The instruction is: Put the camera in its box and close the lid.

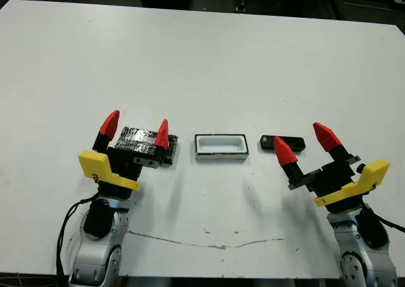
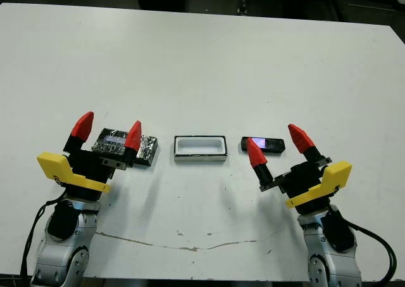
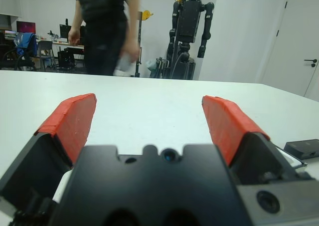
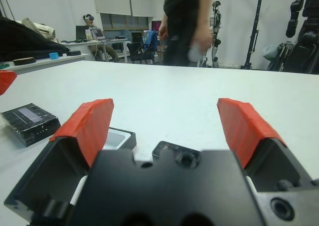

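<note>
The box (image 1: 221,146), a shallow white-lined tray with a black rim, lies open in the middle of the table. To its right lies the camera (image 1: 283,142), a slim black bar. The lid (image 1: 143,142), glossy black with a pale strip, rests on the table left of the box. My left gripper (image 1: 135,127) stands open over the lid's near side, partly covering it. My right gripper (image 1: 305,144) stands open just on the near side of the camera, which also shows low between its fingers in the right wrist view (image 4: 172,150).
A person (image 3: 104,29) stands beyond the table's far edge, and another sits at a desk (image 4: 92,24) further back. Robot stands (image 3: 189,21) are behind. A thin crack (image 1: 209,244) marks the table near its front edge.
</note>
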